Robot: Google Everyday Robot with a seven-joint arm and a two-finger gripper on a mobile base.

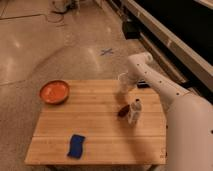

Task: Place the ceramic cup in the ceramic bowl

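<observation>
The white ceramic cup (pixel 122 81) stands upright near the far edge of the wooden table (pixel 95 125), right of centre. The orange-red ceramic bowl (pixel 54 92) sits at the table's far left corner, well apart from the cup. My white arm reaches in from the right, bends above the table's far right edge and comes down at the cup. The gripper (pixel 127 87) is right at the cup, on its right side. Whether it touches the cup does not show.
A slim white bottle (pixel 134 111) stands just in front of the cup, with a small dark red object (pixel 122 111) to its left. A blue sponge (pixel 76 145) lies near the front left edge. A shiny floor surrounds the table, and a dark counter runs along the right.
</observation>
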